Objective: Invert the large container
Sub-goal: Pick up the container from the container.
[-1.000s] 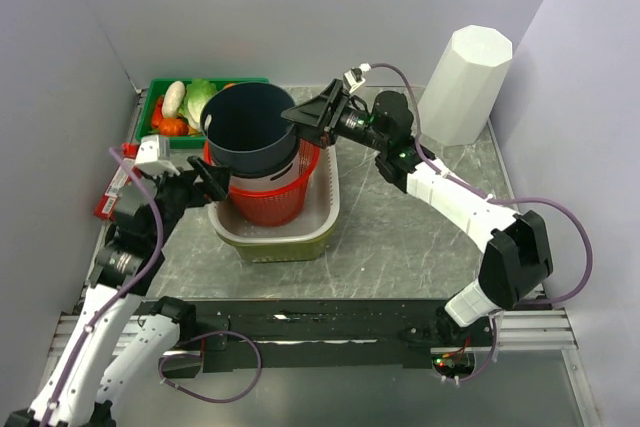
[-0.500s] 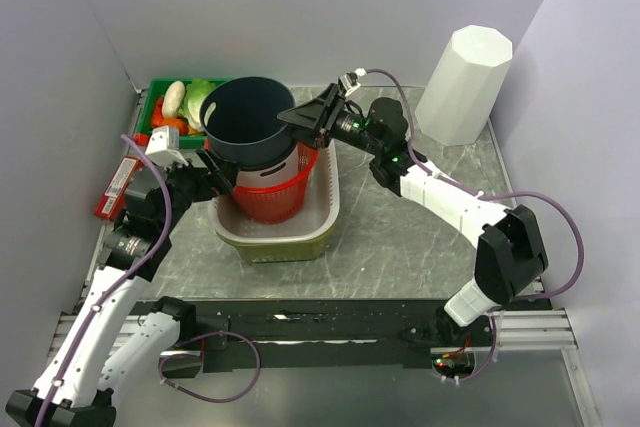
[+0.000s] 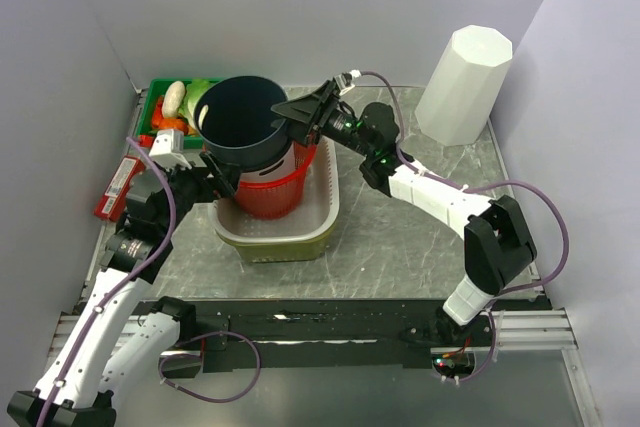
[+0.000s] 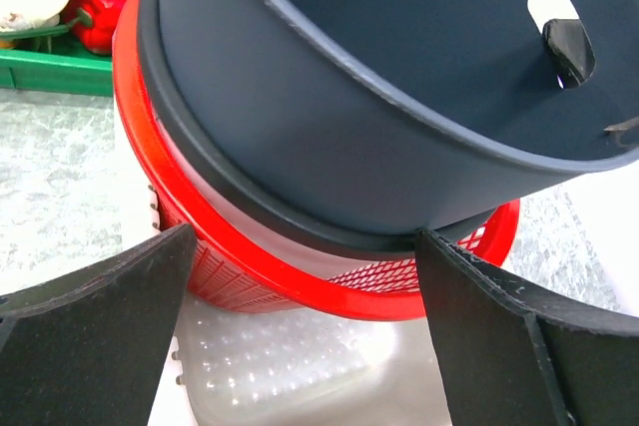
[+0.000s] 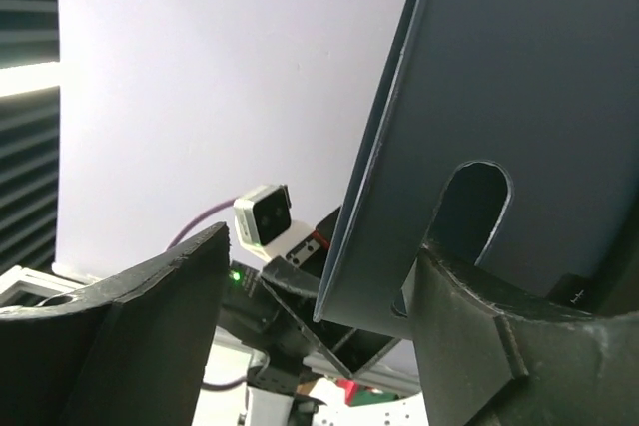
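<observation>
**Large container** (image 3: 240, 119): dark blue, upper centre-left of the overhead frame. It sits mouth up and tilted, resting on top of the red basket (image 3: 268, 197), which stands inside the pale tub (image 3: 326, 209).

**Right gripper** (image 3: 297, 119): jaws apart, astride the container's right rim. One finger (image 5: 499, 366) sits at the handle slot; the other stands clear of the wall.

**Left gripper** (image 3: 216, 179): spread wide and holding nothing, at the container's lower left. In its wrist view, container and basket fill the frame ahead.

**Surroundings:** a green tray (image 3: 175, 81) of vegetables lies just behind the container, upper left. A white canister (image 3: 465, 82) stands well apart, upper right.
</observation>
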### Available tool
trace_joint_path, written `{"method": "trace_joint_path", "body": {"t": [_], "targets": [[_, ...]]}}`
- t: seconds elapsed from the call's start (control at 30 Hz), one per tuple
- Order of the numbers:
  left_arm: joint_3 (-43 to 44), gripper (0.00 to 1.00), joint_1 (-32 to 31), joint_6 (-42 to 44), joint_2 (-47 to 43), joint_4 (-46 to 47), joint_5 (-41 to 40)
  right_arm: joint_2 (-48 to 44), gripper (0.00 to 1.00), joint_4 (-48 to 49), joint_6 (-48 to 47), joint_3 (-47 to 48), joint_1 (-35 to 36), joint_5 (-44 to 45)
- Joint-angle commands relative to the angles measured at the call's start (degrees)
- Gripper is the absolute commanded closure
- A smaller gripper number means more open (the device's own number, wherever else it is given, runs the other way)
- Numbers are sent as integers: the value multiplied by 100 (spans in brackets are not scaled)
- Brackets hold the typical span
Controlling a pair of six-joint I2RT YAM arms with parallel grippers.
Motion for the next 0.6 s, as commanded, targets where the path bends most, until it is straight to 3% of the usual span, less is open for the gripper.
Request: {"method": "trace_joint_path", "body": {"t": [0.0, 0.23, 0.43, 0.57], "targets": [[-197, 4, 1, 458, 165, -449, 189, 145, 30, 430, 170, 135, 240, 93], [-311, 4, 1, 652, 77, -361, 110, 233, 55, 764, 389, 126, 275, 85], [-320, 4, 1, 652, 60, -343, 22, 206, 61, 914, 416, 100, 275, 67], [-425, 4, 1, 635, -439, -80, 101, 198, 66, 905, 381, 56, 266, 76]]}}
